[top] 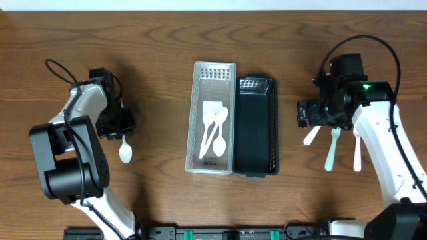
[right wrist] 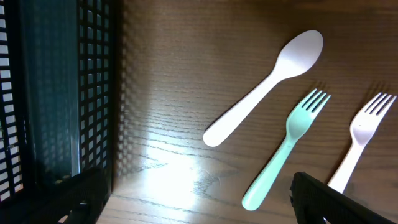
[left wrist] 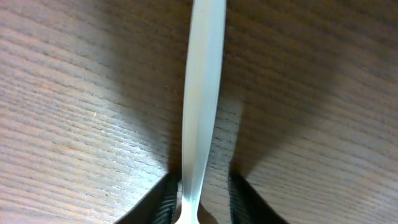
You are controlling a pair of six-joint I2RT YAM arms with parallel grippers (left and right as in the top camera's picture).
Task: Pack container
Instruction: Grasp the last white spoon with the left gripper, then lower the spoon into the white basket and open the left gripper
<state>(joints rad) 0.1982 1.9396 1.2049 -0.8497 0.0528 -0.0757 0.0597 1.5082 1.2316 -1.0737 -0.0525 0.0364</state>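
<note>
Straddling the spoon point(left wrist: 202, 93) (obscured overhead) sits the left hand point(left wrist: 200, 202).

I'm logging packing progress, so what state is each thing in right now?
light basket: upright, holding packed spoons.
dark basket: upright, empty.
left spoon: flat on the table, handle between the jaws of the left gripper.
left gripper: flanking that handle; clamped or not, unclear.
right gripper: open, empty.
white spoon: loose on table.
mint fork: loose on table.
white fork: loose on table.
</note>
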